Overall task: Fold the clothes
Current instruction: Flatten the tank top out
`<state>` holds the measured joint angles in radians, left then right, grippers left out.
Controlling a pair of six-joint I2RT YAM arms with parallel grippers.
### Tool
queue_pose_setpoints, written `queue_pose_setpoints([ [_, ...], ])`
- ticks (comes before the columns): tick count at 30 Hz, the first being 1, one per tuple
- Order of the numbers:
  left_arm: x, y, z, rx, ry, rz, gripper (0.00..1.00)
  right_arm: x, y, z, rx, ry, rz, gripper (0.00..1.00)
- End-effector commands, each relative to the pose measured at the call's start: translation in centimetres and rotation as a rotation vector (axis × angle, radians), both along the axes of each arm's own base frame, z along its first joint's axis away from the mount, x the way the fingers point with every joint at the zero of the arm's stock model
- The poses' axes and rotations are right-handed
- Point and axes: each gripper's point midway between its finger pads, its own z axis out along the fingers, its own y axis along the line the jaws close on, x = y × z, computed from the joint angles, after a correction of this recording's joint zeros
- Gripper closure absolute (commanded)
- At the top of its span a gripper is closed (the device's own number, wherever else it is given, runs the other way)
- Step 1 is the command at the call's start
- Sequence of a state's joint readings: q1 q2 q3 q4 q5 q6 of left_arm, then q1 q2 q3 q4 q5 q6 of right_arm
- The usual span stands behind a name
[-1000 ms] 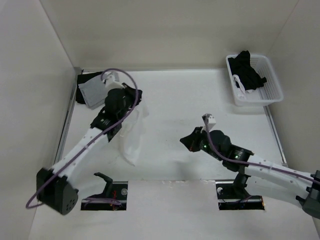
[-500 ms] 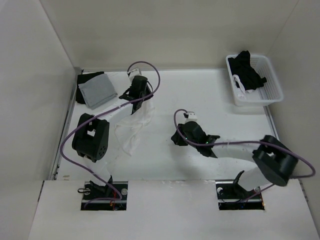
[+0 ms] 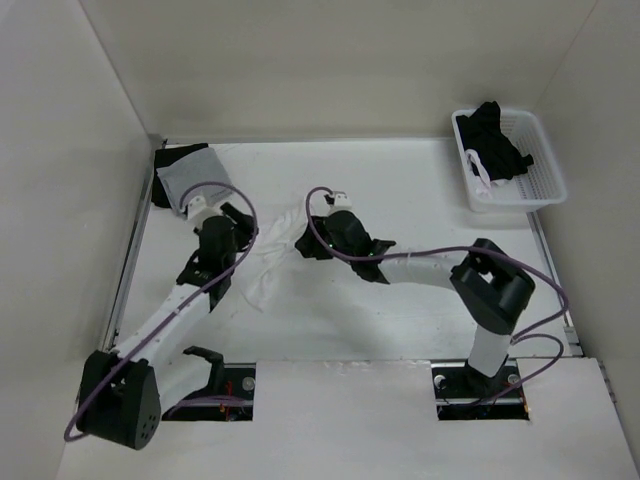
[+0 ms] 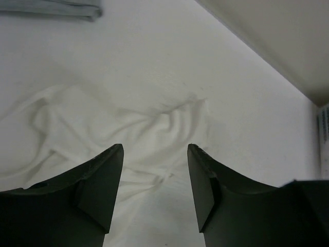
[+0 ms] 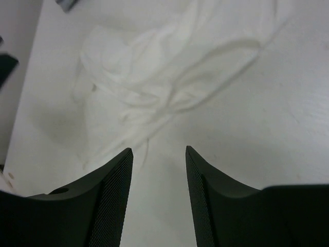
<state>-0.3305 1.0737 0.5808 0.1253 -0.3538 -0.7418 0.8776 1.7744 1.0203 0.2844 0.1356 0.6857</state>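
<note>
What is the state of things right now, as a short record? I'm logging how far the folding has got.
white garment: crumpled, unfolded, lying on the table
left gripper: open, empty, over the garment
right gripper: open, empty, just short of the garment's edge
grey cloth: far left corner, partly over a black garment
basket: far right corner, holding black clothes
fold: not yet done

Arm links: white tubes on left arm (image 3: 168, 312) and right arm (image 3: 425, 268)
Joints (image 3: 495, 292): black housings
Cables (image 3: 250, 215): purple, looped
Left tool (image 4: 155, 149): black tapered fingers
Right tool (image 5: 158, 152): black, fine-textured pads
</note>
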Motion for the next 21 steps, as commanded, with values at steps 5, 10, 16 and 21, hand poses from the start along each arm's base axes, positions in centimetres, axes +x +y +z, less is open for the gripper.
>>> queue_pose_setpoints([
  [5,-3.2,7.7,-7.6,-0.147,0.161,0.221,0.46,2.7,4.6,1.1,0.086,0.007,0.043,0.48],
  [10,-3.7,9.2,-10.5,-0.248,0.192,0.278,0.47,3.2,5.4,-0.2,0.077,0.038,0.043,0.53],
  [16,-3.9,9.3,-12.8,-0.270,0.262,0.288,0.52,3.2,5.7,-1.9,0.059,0.077,0.041,0.57],
  [21,-4.7,10.2,-14.4,-0.289,0.303,0.349,0.55,2.8,6.8,-2.5,0.067,0.101,0.074,0.60],
])
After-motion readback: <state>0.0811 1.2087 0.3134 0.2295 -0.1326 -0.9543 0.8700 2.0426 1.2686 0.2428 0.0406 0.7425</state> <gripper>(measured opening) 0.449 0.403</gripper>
